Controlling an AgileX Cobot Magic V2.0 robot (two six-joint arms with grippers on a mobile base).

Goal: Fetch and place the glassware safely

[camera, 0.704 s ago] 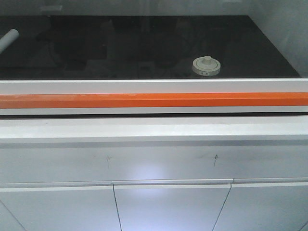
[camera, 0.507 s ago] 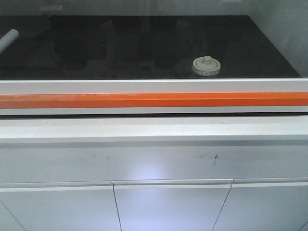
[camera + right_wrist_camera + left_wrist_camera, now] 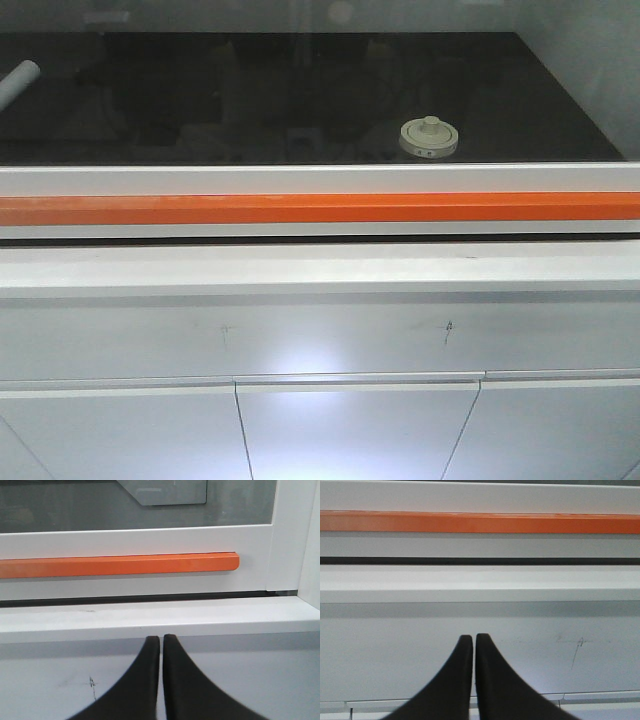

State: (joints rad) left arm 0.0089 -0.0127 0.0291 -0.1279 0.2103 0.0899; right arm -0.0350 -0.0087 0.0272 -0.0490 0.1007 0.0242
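White-panelled fume cabinet (image 3: 320,340) is faced by both arms, its glazed sash (image 3: 320,180) apparently lowered to the sill (image 3: 320,268); a black work surface (image 3: 200,110) is seen through the glass. The step in hand is judged to be the approach, with the fetch not yet begun; the orange handle bar (image 3: 320,208) would likely have to be lifted evenly, from underneath and near its middle, so that the sash is not racked and the glassware behind it is not jolted; only then should an arm be passed over the sill. The left gripper (image 3: 474,641) and the right gripper (image 3: 161,641) are each shown clenched, with nothing held between them; both are held low before the white front panel, beneath the sill. A low, round cream piece with a knob on top sits on the black surface, right of centre and close behind the sash; it lies above and beyond both grippers, well apart from them, and is absent from both wrist views.
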